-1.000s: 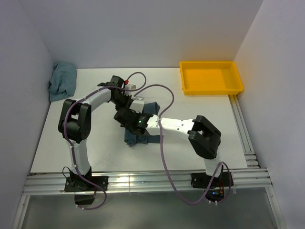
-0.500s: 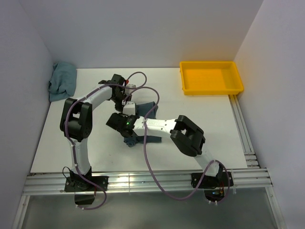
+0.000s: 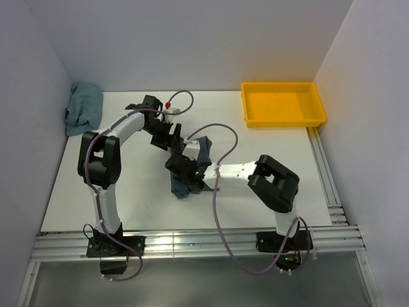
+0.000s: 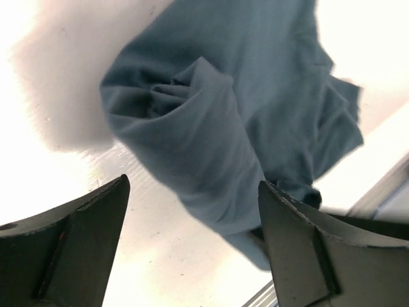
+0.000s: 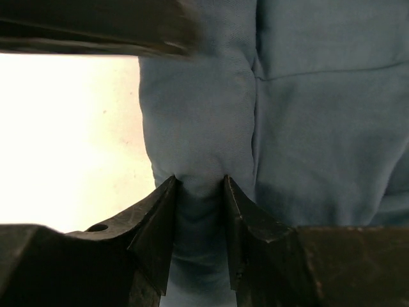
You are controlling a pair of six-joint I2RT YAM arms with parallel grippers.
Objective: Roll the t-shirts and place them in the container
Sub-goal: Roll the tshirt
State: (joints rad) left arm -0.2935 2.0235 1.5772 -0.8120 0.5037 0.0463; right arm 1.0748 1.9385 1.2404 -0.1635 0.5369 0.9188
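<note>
Centrally, right jaws pinch the slate t-shirt [image 5: 204, 128]; yellow tray [image 3: 284, 121] well apart.

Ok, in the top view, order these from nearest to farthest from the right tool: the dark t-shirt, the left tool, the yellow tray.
1. dark t-shirt: pinched in the right tool itself, mid-table.
2. left tool: just beyond, toward the far left.
3. yellow tray: far right corner of the table.

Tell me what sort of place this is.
Probably a robotics lab test cell: a white table boxed in by plain walls, two arms bolted to aluminium rails, a yellow tray and a slate-blue t-shirt.
</note>
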